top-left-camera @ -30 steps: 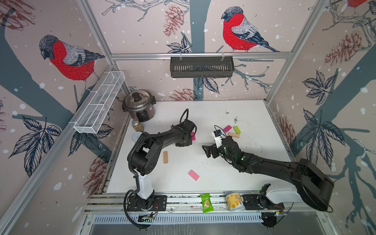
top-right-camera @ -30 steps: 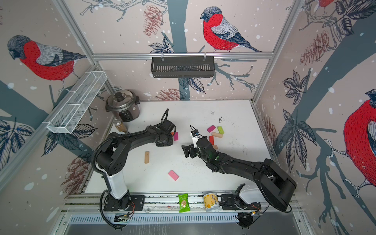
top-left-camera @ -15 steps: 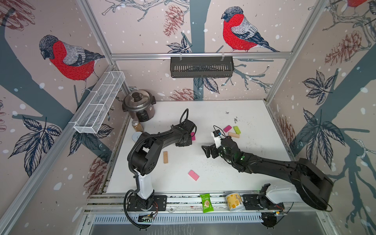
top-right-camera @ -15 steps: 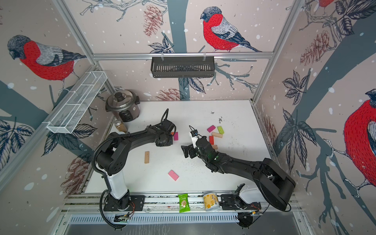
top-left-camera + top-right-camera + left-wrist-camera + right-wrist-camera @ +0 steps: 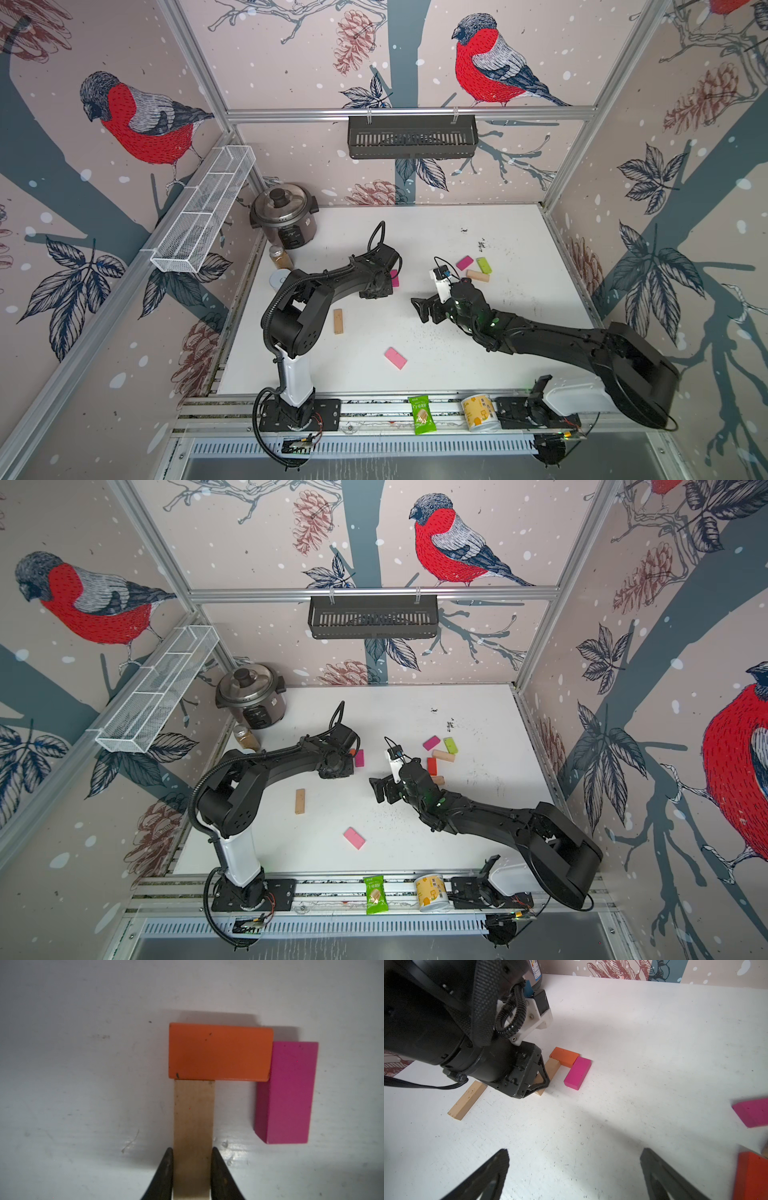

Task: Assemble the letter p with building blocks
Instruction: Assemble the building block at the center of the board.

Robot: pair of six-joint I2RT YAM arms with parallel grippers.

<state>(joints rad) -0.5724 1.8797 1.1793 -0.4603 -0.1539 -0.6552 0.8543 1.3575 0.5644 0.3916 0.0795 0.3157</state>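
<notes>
The left arm (image 5: 324, 286) and right arm (image 5: 552, 338) are black with white base segments. A ribbed black cable (image 5: 521, 1009) loops over a white, screw-fastened bracket (image 5: 538, 1016). The right gripper (image 5: 574, 1150) has black triangular fingers (image 5: 492, 1172).

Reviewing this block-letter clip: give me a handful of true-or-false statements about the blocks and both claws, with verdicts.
1. The left claw is closed on a wood bar. True.
2. That bar's far end meets the orange block. True.
3. The right claw holds a magenta block. False: it is open and empty, above bare table.
4. The magenta block lies well apart from the orange block. False: it touches the orange block's end.
5. The green snack packet lies among the blocks. False: it lies on the metal rail at the front.
</notes>
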